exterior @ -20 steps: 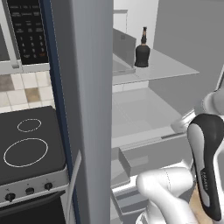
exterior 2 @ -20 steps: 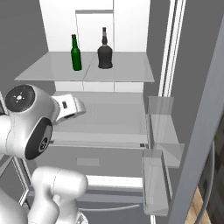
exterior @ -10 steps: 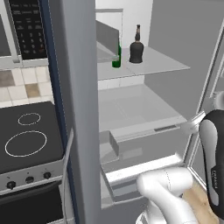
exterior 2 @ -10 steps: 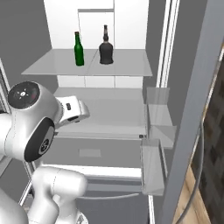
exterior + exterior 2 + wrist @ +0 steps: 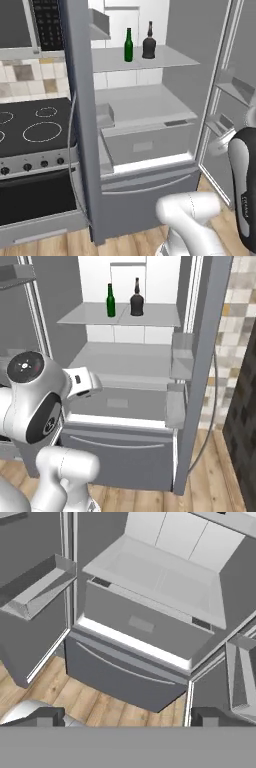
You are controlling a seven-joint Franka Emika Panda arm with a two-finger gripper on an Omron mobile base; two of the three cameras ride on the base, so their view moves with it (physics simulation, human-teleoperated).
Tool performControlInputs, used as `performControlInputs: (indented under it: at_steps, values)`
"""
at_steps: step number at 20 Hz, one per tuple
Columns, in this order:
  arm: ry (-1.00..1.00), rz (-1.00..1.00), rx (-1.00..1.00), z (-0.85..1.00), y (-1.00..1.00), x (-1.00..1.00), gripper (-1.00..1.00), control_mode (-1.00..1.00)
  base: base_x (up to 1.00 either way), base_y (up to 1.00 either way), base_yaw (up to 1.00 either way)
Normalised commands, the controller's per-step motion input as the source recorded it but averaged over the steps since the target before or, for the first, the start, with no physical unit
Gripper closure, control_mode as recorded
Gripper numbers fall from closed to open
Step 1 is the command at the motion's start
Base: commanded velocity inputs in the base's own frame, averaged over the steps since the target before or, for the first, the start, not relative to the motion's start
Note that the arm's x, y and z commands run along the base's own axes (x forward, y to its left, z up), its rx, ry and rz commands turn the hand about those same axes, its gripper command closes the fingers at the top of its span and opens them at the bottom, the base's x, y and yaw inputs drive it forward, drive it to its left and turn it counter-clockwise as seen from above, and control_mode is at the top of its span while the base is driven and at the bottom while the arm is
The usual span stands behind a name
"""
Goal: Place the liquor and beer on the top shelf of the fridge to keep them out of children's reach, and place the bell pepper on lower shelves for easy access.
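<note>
Fridge (image 5: 180, 75) stands open, doors swung wide, so the shelves are reachable from the front. Stove (image 5: 35, 125) sits to its left in the left base view, with a microwave (image 5: 47, 22) above, cut off at the frame edge. Top shelf (image 5: 165, 56) carries both bottles near the back wall: beer (image 5: 128, 45) and liquor (image 5: 149, 41) upright, just beside each other and apart. Judged from that, the 2 bottle placements look done, high up to stay out of kids' reach. Lower shelf (image 5: 125, 363) is bare, with a drawer (image 5: 140, 624) beneath it. Door bins (image 5: 182, 356) hold nothing I can make out.

Gripper (image 5: 125, 717): fingertips sit far apart at the bottom of the hand view, jaws spread wide, nothing between them. It looks down on the lower shelf and drawer from outside the fridge.

Bell pepper: I can't place it; it is not on any shelf that shows, so it is likely off to a side. Fetching it looks like the remaining step. Upper fridge interior is cut off in the hand view.
</note>
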Motion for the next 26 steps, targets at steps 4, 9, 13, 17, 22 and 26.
performControlInputs:
  at_steps: [4, 9, 13, 17, 22, 26]
  values:
    - [0.0, 0.0, 0.0, 0.0, 0.0, 0.0, -1.0, 1.0, -0.73, 0.0, 0.37]
    - [0.0, 0.0, 0.0, 0.0, 0.0, 0.0, -1.0, 1.0, -0.34, 0.39, 0.52]
    - [0.0, 0.0, 0.0, 0.0, 0.0, 0.0, -1.0, 1.0, -0.04, 0.71, 0.54]
    - [0.0, 0.0, 0.0, 0.0, 0.0, 0.0, -1.0, 1.0, 0.0, 0.91, 0.51]
    - [0.0, 0.0, 0.0, 0.0, 0.0, 0.0, -1.0, 1.0, 0.27, 1.0, 0.37]
    - [0.0, 0.0, 0.0, 0.0, 0.0, 0.0, -1.0, 1.0, 0.53, 1.0, 0.21]
